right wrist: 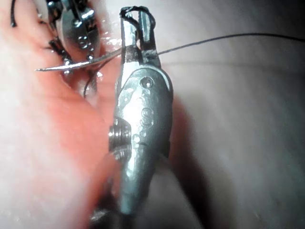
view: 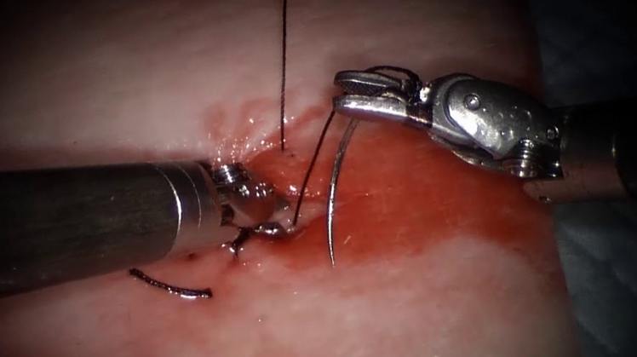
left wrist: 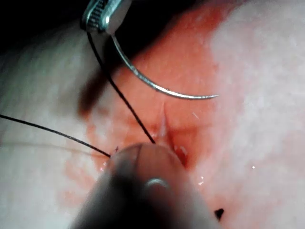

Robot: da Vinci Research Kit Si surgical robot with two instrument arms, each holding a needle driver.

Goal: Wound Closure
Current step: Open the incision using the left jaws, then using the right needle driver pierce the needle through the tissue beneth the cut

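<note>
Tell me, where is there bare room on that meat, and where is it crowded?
Bare tissue lies below the red fluid, and more at upper left above the left claw. The middle is crowded: the right claw holds the needle by its blunt end, clear of the tissue, with thread beside it and the left claw at the cut.

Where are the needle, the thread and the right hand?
needle [view: 331,193]: endoscope view, mid-curve, free of the tissue
thread [view: 284,46]: endoscope view, strand above the cut
right hand [view: 352,93]: endoscope view, jaw tips gripping the needle's end
</note>
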